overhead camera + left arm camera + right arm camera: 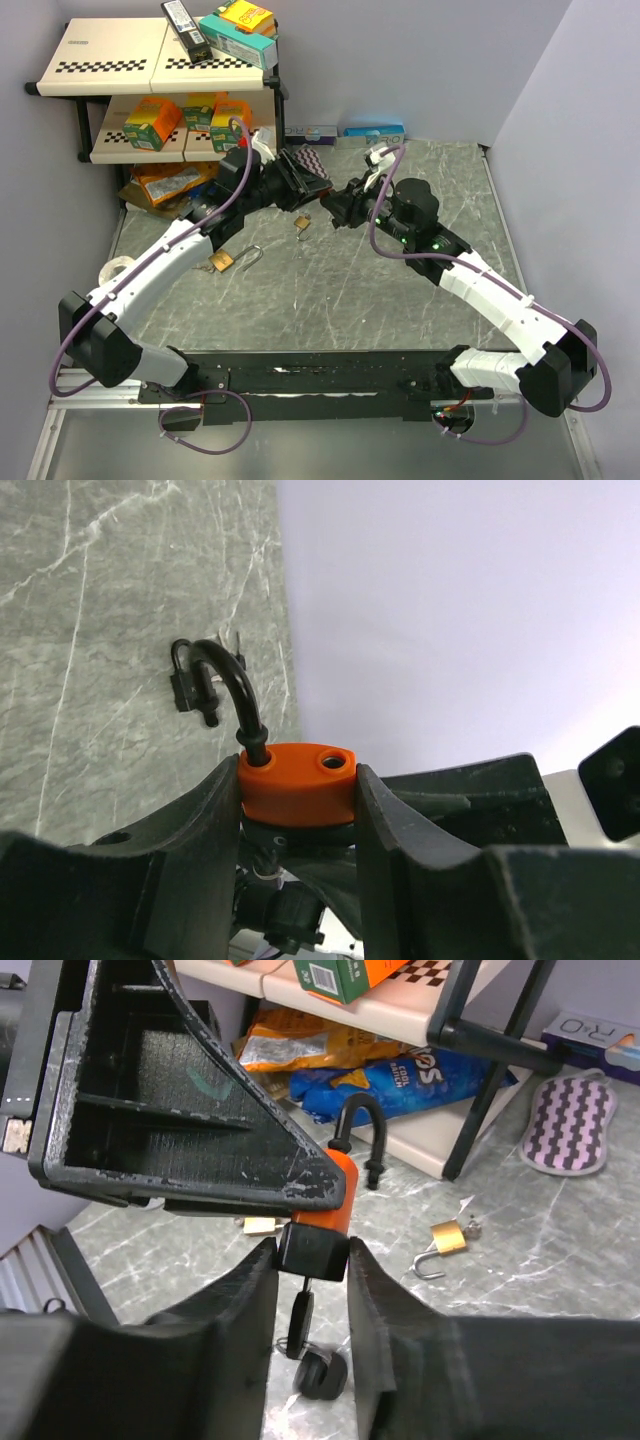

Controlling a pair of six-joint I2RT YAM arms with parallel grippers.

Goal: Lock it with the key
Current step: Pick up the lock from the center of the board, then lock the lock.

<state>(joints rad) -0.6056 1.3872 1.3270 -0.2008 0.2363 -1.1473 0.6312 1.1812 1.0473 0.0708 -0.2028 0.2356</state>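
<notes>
Hold the padlock (pixel 296 780) steady in the pinching left fingers (pixel 200 820). Once the right fingers (pixel 240 1310) pinch the key (pixel 313 1252), turn squarely, without bending.

We list an orange padlock (pixel 295 780) with a smooth, matt, plastic-looking casing and a glossy black shackle (pixel 232 680). With it goes a key (pixel 311 1250) with a matt black plastic-looking head, and the left gripper's fingers (pixel 190 850) are matt black plastic, faintly grainy. We record the table (pixel 330 310) as a grey-green stone-look surface, veined white, with a dull sheen. At its nine o'clock it bears a brass padlock (pixel 222 262) of bright yellow metal. At ten o'clock we note glossy, crinkled foil snack bags (pixel 400 1080) and printed cardboard boxes (pixel 153 122). At two o'clock of the right wrist view lies a ribbed cloth pad (pixel 565 1125).
</notes>
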